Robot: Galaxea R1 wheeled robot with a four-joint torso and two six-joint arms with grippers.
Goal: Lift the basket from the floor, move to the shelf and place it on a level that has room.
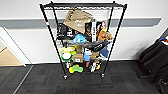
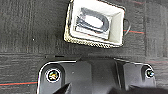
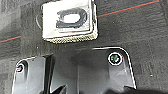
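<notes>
1. A black wire shelf (image 1: 83, 40) on small wheels is being shown centered in the head view, standing on dark carpet (image 1: 82, 83) against a pale wall (image 1: 25, 37) with a grey band.
2. The level (image 1: 83, 5), the topmost wire tier, is being seen flat and bare, with a thin rail edge.
3. The tiers beneath are being crowded: a tilted brown cardboard box (image 1: 78, 20) high up, upright boxes (image 1: 93, 30) beside it, a blue toy (image 1: 79, 38) and an orange plush (image 1: 103, 35) mid-rack, yellow-green toys (image 1: 67, 53) further down on the left, a small cardboard box (image 1: 78, 58) near them.
4. A yellow-green toy (image 1: 75, 69) is being seen at the lowest tier, near the floor.
5. A dark bulky object (image 1: 155, 58) is being shown at the far right, well apart from the rack; what it is cannot be told.
6. The basket (image 2: 75, 40) is being shown in the left wrist view, sitting on the dark carpet (image 2: 30, 30), pale lining visible, a dark looped item (image 2: 93, 21) lying inside.
7. A black loop handle (image 2: 128, 25) is being seen at one short end.
8. The same basket (image 3: 72, 38) is being shown in the right wrist view, also on the carpet, not being touched by anything.
9. Thin red lines (image 3: 125, 8) are being seen running across the carpet.
10. Left jaws: state cannot be told. Right jaws: state cannot be told.
</notes>
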